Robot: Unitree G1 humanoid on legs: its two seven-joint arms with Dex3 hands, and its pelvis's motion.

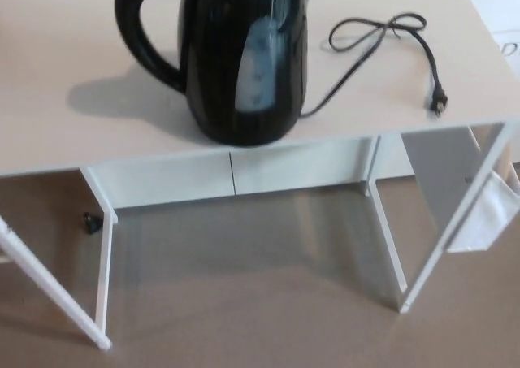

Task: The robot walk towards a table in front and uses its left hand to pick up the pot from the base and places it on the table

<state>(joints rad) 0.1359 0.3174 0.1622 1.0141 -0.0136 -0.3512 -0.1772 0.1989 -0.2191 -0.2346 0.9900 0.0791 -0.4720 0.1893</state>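
Black pot (236, 67) on table (57, 140), top cut off.

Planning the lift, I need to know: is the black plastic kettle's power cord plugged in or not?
Unplugged. The black power cord ends in a plug lying free on the pale wooden table.

So the worktop (65, 51) is a pale, light-wood-looking slab on a thin white metal frame (103, 270), with skinny legs going down on both sides. A white panel (244, 173) shows beneath the table, standing behind it, split by a seam. The floor (244, 303) is plain greyish-brown with a faint sheen. There's a small dark thing (91, 222) on the floor by the left leg, can't tell what. Something white (487, 214) hangs at the right end. The lighting is soft and even.
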